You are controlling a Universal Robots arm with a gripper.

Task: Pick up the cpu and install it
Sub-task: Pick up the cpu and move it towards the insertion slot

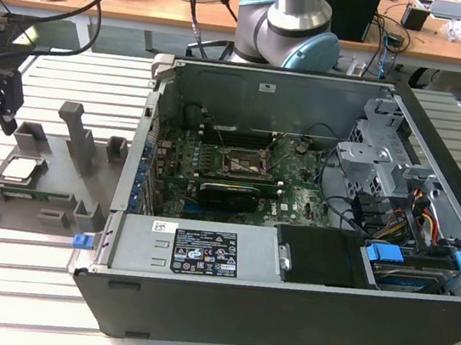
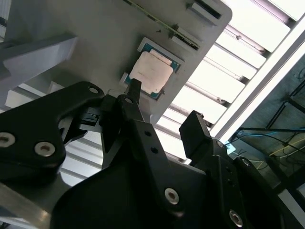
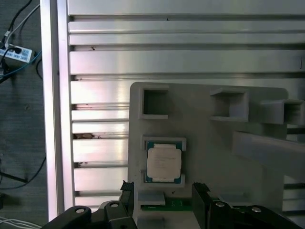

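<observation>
The cpu [image 3: 163, 163] lies unlifted in its recess near one edge of the grey holder tray [image 3: 214, 152]. The gripper [image 3: 163, 187] hangs above it, spread and empty, seemingly not touching. Neither pickup nor seating in the motherboard socket [image 1: 243, 163] is done.
</observation>
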